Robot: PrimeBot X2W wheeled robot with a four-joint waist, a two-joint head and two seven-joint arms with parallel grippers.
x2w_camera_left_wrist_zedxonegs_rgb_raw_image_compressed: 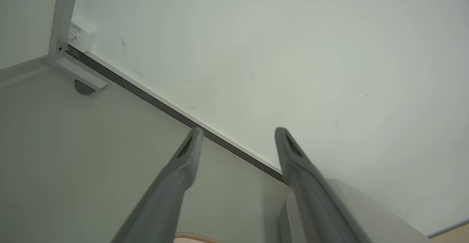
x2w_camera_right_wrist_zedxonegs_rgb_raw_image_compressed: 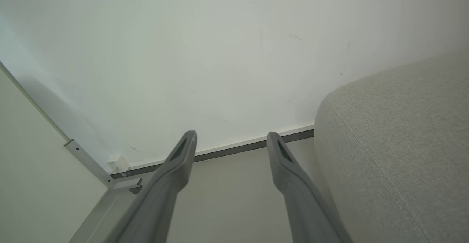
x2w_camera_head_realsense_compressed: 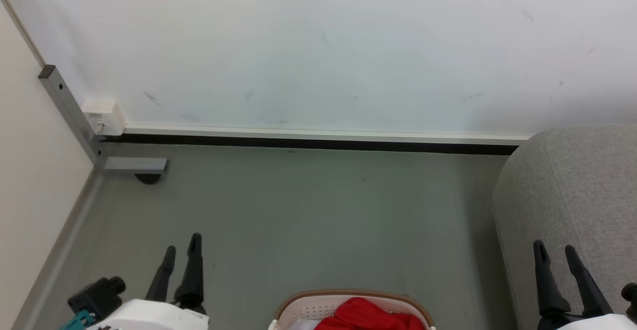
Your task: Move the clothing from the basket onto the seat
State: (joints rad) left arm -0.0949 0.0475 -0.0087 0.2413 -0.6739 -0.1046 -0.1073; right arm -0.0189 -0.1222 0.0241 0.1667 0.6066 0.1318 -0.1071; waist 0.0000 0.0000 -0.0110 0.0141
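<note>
While clothing (x2w_camera_head_realsense_compressed: 366, 315) sits in its basket (x2w_camera_head_realsense_compressed: 297, 303), left end effector (x2w_camera_head_realsense_compressed: 183, 242) hangs nearby.

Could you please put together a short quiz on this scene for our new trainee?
1. True or false: the red clothing lies in the basket.
2. The grey seat stands on which side of the basket: A) the robot's left, B) the robot's right?
3. Fill in: the jaws of the left gripper and the right gripper are both ____.
Key: 1 true; 2 B; 3 open.
</note>
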